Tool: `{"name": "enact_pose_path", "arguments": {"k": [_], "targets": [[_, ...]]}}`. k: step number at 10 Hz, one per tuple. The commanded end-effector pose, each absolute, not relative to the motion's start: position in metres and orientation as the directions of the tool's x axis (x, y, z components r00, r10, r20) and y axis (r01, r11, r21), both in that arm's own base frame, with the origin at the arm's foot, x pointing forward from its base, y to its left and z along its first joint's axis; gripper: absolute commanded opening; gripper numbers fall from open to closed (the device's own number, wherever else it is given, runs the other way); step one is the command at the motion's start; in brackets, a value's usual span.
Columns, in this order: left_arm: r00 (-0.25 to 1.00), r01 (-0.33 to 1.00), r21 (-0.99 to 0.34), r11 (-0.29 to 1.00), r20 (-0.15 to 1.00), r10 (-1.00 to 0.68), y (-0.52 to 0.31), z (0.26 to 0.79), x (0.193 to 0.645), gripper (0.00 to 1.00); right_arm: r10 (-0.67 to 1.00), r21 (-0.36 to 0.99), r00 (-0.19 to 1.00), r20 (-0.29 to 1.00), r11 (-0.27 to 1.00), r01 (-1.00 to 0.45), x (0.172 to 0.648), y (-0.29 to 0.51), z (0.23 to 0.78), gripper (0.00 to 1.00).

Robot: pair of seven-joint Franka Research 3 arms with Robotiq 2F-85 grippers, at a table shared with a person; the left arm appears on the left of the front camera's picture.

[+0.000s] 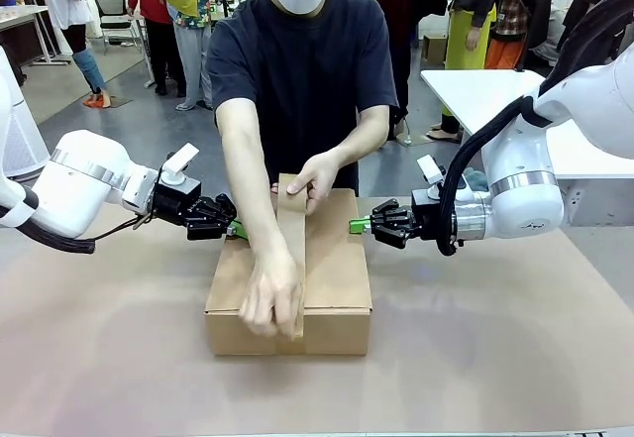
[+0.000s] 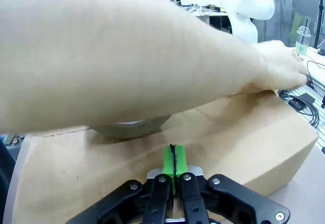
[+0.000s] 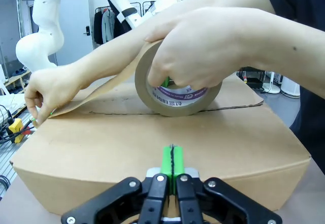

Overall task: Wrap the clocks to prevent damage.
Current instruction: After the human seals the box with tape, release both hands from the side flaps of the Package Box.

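In the front view, a closed cardboard box (image 1: pixel 289 278) sits in the middle of the bench (image 1: pixel 495 358), which is covered in brown paper. The person at the far side leans over it. One hand (image 1: pixel 272 303) presses a strip of brown tape (image 1: pixel 291 249) down at the box's near edge, while the other hand (image 1: pixel 315 181) holds the tape at the far edge. The left claw (image 1: pixel 236 228) comes in from the left with its green pads shut together, tips touching the box's left side near the far corner. The right claw (image 1: pixel 355 225) mirrors it from the right, also shut, tips against the box's right side.

In the left wrist view, the left claw (image 2: pixel 173 159) is closed with nothing between its pads, pressed to the cardboard wall of the box (image 2: pixel 244 148). The person's forearm (image 2: pixel 127 61) crosses above it, and part of a tape roll (image 2: pixel 132 128) shows beneath the arm.

In the right wrist view, the right claw (image 3: pixel 172 160) is likewise closed and empty, against the box (image 3: pixel 152 148). One hand (image 3: pixel 203 46) grips the tape roll (image 3: pixel 177 94) on the box top. The tape (image 3: pixel 106 84) stretches to the other hand (image 3: pixel 48 92), at the box's other edge.
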State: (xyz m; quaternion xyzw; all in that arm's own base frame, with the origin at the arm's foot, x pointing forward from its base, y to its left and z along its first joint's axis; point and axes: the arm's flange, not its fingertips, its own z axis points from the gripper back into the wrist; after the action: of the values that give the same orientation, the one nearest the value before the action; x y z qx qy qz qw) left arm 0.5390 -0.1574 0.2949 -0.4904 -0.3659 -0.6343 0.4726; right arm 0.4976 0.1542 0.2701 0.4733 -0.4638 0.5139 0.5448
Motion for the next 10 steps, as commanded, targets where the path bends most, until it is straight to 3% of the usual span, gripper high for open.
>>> {"name": "enact_pose_path", "arguments": {"k": [1,10], "targets": [[-0.077,0.959,0.005,-0.283,0.967,-0.245,-0.1578,0.2935,0.5395,0.00,0.121,0.041,0.046,0.992,0.037,-0.998,0.4943,0.1558,0.2664,0.01],[-0.077,0.959,0.005,-0.283,0.967,-0.245,-0.1578,0.2935,0.5395,0.00,0.121,0.041,0.046,0.992,0.037,-0.998,0.4943,0.1558,0.2664,0.01]]}}
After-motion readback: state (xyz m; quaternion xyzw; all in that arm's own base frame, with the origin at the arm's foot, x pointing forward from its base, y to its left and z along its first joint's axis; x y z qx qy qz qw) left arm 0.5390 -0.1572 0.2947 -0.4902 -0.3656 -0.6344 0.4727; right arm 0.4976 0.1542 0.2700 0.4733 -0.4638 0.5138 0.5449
